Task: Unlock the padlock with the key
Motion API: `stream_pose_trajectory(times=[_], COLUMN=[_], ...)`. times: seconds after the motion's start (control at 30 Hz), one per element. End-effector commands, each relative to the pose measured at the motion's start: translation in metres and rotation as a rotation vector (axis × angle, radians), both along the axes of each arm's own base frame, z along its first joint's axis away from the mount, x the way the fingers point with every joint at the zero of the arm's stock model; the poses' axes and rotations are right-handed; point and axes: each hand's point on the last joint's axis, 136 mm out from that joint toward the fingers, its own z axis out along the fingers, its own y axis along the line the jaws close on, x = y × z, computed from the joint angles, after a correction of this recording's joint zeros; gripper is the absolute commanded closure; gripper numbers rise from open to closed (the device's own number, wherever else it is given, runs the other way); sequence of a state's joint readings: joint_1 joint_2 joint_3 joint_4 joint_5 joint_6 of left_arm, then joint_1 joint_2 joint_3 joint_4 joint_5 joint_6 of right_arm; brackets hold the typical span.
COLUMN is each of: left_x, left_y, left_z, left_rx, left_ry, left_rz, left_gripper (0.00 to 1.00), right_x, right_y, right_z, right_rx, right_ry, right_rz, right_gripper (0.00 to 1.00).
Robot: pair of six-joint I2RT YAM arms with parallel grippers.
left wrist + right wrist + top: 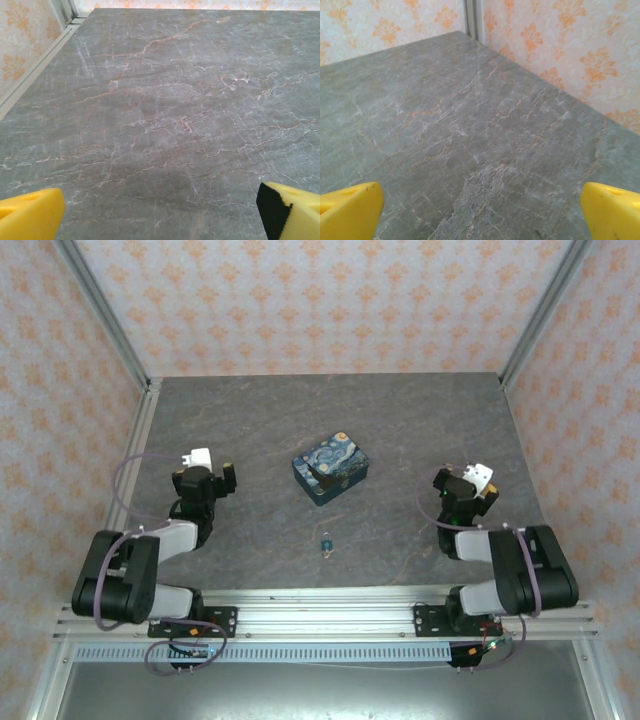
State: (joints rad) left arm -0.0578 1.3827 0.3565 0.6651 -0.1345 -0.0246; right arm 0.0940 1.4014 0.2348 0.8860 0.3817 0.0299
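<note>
As I looked down from above the arms, the tiny padlock lay on the grey marbled surface, alone in the near middle, between the two arm bases. It was brass-yellow below with a bluish-grey top; it was too small for me to tell whether a key sat in it. At its twelve o'clock, well apart from it, rested a blue swirl-painted tin, turned slightly askew.

The left pincer stood at about nine o'clock from the tin, and the right pincer at about three o'clock, both well away from the padlock. Neither touched anything.

From the left wrist, the left pincer was released, its yellow fingers spread to the picture's two lower corners with bare veined surface between them. From the right wrist, the right pincer was likewise released and grasping nothing, its yellow fingertips wide apart over bare stone. Orange-patterned wallpaper closed in the far side and both flanks.
</note>
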Motion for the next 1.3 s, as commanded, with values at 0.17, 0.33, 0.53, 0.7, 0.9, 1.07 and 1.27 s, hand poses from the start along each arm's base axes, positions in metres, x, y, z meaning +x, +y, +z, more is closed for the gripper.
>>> stream_pose_trajectory(times=[0.17, 0.33, 0.53, 0.7, 0.9, 1.07, 1.27], left_x=[0.026, 0.026, 0.026, 0.026, 0.026, 0.026, 0.026], left_y=[-0.004, -0.004, -0.004, -0.004, -0.004, -0.005, -0.004], left_z=[0.003, 0.002, 0.002, 0.002, 0.002, 0.002, 0.002], left_rx=[0.022, 0.021, 0.021, 0.021, 0.021, 0.020, 0.021], left_ry=[-0.024, -0.023, -0.020, -0.019, -0.020, -0.019, -0.019], left_rz=[-0.038, -0.041, -0.041, -0.041, -0.042, -0.043, -0.041], left_gripper=[0.00, 0.00, 0.00, 0.00, 0.00, 0.00, 0.00], right_x=[0.045, 0.045, 0.045, 0.045, 0.045, 0.047, 0.047], right_y=[0.017, 0.012, 0.013, 0.013, 0.013, 0.015, 0.016], right_z=[0.001, 0.001, 0.002, 0.001, 0.001, 0.000, 0.000], right_rx=[0.013, 0.012, 0.013, 0.014, 0.015, 0.012, 0.015], right_ry=[0.057, 0.033, 0.037, 0.040, 0.041, 0.049, 0.047], right_rz=[0.114, 0.101, 0.104, 0.103, 0.104, 0.114, 0.125], right_gripper=[0.00, 0.00, 0.00, 0.00, 0.00, 0.00, 0.00])
